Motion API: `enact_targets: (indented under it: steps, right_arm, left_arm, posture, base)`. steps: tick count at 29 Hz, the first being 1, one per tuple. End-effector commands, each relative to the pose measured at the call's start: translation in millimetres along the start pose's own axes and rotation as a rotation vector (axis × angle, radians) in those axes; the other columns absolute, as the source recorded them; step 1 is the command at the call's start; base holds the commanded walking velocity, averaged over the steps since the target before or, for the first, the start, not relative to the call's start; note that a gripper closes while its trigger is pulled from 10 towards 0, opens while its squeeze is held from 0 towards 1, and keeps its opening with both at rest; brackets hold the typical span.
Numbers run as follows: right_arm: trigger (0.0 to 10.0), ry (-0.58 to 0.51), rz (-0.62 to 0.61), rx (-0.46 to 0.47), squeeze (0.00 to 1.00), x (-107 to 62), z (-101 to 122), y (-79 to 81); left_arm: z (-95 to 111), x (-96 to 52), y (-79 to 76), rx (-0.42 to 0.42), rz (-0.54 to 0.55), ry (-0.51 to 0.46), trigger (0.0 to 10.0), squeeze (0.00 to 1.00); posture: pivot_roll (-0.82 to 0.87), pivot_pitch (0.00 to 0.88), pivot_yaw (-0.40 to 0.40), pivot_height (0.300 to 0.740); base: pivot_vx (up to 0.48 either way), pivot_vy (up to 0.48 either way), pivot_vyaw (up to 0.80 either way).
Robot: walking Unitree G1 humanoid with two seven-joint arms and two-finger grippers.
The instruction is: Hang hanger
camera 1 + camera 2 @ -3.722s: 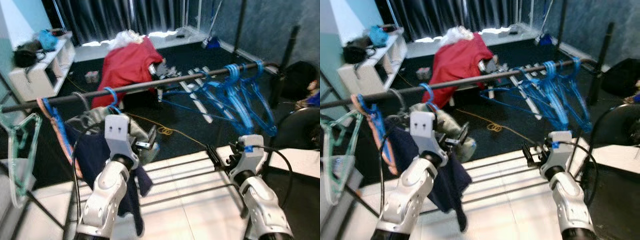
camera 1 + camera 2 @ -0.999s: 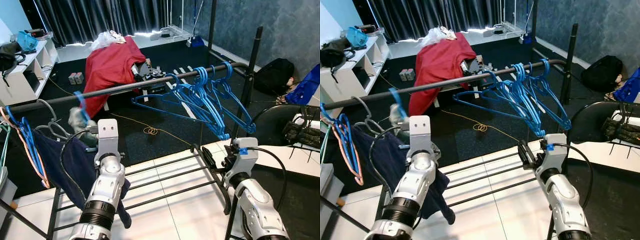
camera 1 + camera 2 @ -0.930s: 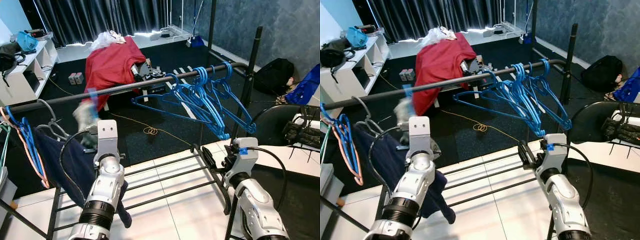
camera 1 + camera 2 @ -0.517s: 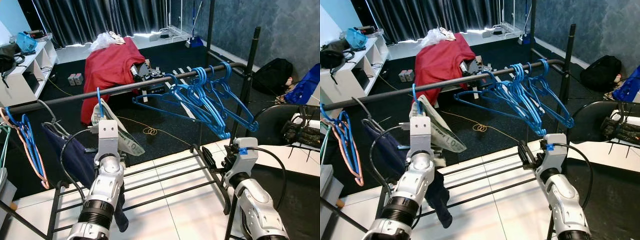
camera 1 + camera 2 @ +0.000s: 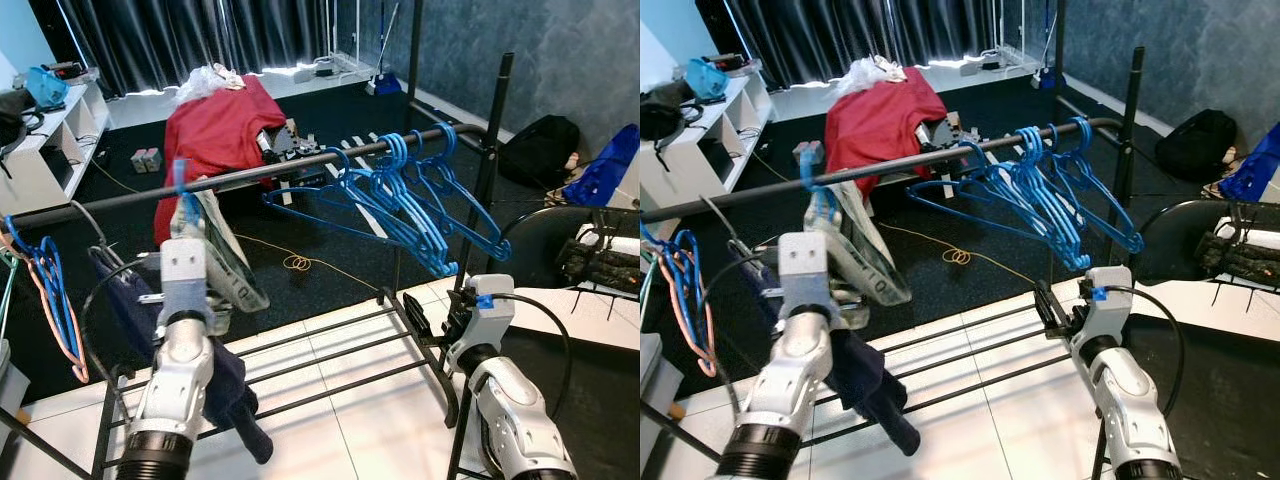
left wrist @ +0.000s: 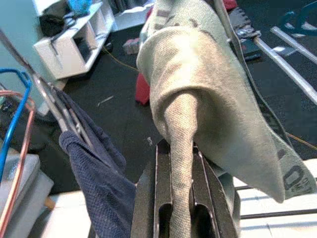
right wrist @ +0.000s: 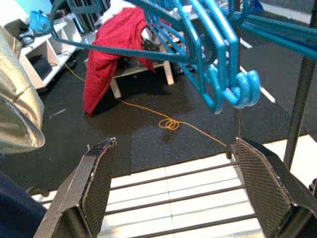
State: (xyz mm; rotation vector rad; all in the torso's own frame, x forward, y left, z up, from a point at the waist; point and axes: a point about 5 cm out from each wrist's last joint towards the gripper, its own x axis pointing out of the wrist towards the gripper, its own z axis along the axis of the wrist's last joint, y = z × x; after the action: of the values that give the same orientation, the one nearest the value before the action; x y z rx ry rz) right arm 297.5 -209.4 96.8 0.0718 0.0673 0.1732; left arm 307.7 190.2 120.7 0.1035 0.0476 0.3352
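Nearest, at the lower left of the head views, the left gripper (image 6: 181, 218) is clenched on a fold of the grey-green garment (image 6: 213, 99); the left wrist view shows the cloth pinched between both black fingers (image 6: 161, 198), a detail the head camera hides behind the silver wrist. At the lower right, the right gripper (image 7: 173, 183) holds nothing, its fingers spread wide apart with floor between them.

Just beyond the left wrist, the garment hangs on the blue hanger (image 5: 812, 175), whose hook sits at the black rail (image 5: 300, 170) in the upper left of the frame; whether the hook is fully over the rail is hard to tell. The hanger's long axis seems to run crosswise to the rail, the garment slanting down toward the lower right.

Beside it, a dark navy cloth (image 5: 225, 385) droops over the low rack (image 5: 330, 375). Farther right along the rail, a cluster of empty blue hangers (image 5: 410, 205) slopes down. Behind, a red cloth (image 5: 220, 125) drapes over furniture.
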Motion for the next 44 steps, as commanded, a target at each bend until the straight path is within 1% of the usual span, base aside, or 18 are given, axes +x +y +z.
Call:
enact_targets:
  steps: [1,3,6,9,12,14,15,16,18,19,21,26,28,29,32,35,37,44]
  right_arm:
    - [10.0,0.011,0.007,0.011,0.0,0.4,-2,2.3]
    - [10.0,0.012,0.007,0.014,0.0,0.2,-2,2.1]
    - [10.0,0.014,0.008,0.014,0.0,0.1,-2,2.0]
    - [10.0,0.017,0.008,0.013,0.0,0.2,-1,1.1]
    - [10.0,0.02,0.009,0.015,0.0,0.6,-1,0.6]
    - [10.0,0.004,0.04,0.049,0.0,3.7,6,1.3]
    - [10.0,0.004,0.04,0.049,0.0,3.7,6,1.3]
    - [10.0,-0.01,0.088,0.056,0.0,5.6,11,5.5]
    - [10.0,-0.024,0.285,0.019,0.0,6.9,22,27.0]
    - [10.0,-0.024,0.406,0.015,0.0,5.7,28,41.1]
    - [10.0,-0.022,0.554,0.016,0.0,1.9,36,57.7]
    - [10.0,-0.029,0.645,0.005,0.0,-2.2,44,65.7]
    - [10.0,-0.036,0.704,-0.05,0.0,-6.2,53,68.9]
    - [10.0,-0.054,0.702,-0.071,0.0,-4.9,59,69.7]
    - [10.0,-0.08,0.684,-0.067,0.0,-1.3,64,71.3]
    - [10.0,-0.086,0.695,-0.064,0.0,-1.2,66,74.8]
    - [10.0,-0.09,0.708,-0.068,0.0,-0.4,67,80.9]
    - [10.0,-0.118,0.684,-0.075,0.0,4.6,76,85.8]
  left_arm:
    - [-8,-6.3,16.7,0.008,-0.014,-0.011,10.0,0.0]
    - [-20,-17.4,24.8,0.023,-0.055,0.002,10.0,0.0]
    - [-24,-23.0,26.2,0.025,-0.087,0.006,10.0,0.0]
    - [-35,-39.0,38.2,0.061,-0.195,0.006,10.0,0.0]
    - [-36,-45.1,43.1,0.0,-0.278,0.003,10.0,0.0]
    - [-30,-49.6,40.5,-0.056,-0.415,-0.023,10.0,0.0]
    - [-30,-49.6,40.5,-0.056,-0.415,-0.023,10.0,0.0]
    - [-26,-52.0,38.4,-0.068,-0.489,-0.034,10.0,0.0]
    - [-21,-56.4,36.3,-0.073,-0.622,-0.036,10.0,0.0]
    - [-22,-55.9,36.8,-0.069,-0.66,-0.025,10.0,0.0]
    - [-23,-54.8,36.5,-0.054,-0.707,-0.014,10.0,0.0]
    - [-21,-55.5,35.9,-0.054,-0.755,-0.021,10.0,0.0]
    - [-11,-52.4,34.0,-0.106,-0.772,-0.051,10.0,0.0]
    - [-5,-53.3,28.0,-0.155,-0.806,-0.071,10.0,0.0]
    - [0,-58.0,17.8,-0.205,-0.863,-0.089,10.0,0.0]
    - [6,-62.4,9.7,-0.231,-0.914,-0.108,10.0,0.0]
    - [19,-72.2,-5.3,-0.264,-1.011,-0.144,10.0,0.0]
    - [29,-84.1,-21.8,-0.292,-1.112,-0.168,10.0,0.0]
  posture:
    - [-0.15,0.0,0.087,0.74]
    - [-0.14,0.0,0.088,0.74]
    - [-0.14,0.0,0.089,0.74]
    - [-0.14,0.0,0.084,0.74]
    - [-0.14,0.0,0.084,0.74]
    - [-0.12,0.0,0.076,0.74]
    - [-0.12,0.0,0.076,0.74]
    - [-0.11,0.0,0.074,0.74]
    - [-0.11,0.0,0.073,0.74]
    - [-0.11,0.0,0.074,0.74]
    - [-0.12,0.0,0.073,0.74]
    - [-0.12,0.0,0.073,0.74]
    - [-0.12,0.0,0.076,0.74]
    - [-0.12,0.0,0.076,0.74]
    - [-0.12,0.0,0.076,0.74]
    - [-0.12,0.0,0.076,0.74]
    - [-0.12,0.0,0.076,0.74]
    - [-0.11,0.0,0.077,0.74]
  base:
    - [0.0,0.0,0.0]
    - [0.0,0.0,0.0]
    - [0.0,0.0,0.0]
    - [0.0,0.0,0.0]
    - [0.0,0.0,0.0]
    - [0.0,0.0,0.0]
    - [0.0,0.0,0.0]
    - [0.0,0.0,0.0]
    - [0.0,0.0,0.0]
    - [0.0,0.0,0.0]
    - [0.0,0.0,0.0]
    - [0.0,0.0,0.0]
    - [0.0,0.0,0.0]
    - [0.0,0.0,0.0]
    - [0.0,0.0,0.0]
    - [0.0,0.0,0.0]
    - [0.0,0.0,0.0]
    - [0.0,0.0,0.0]
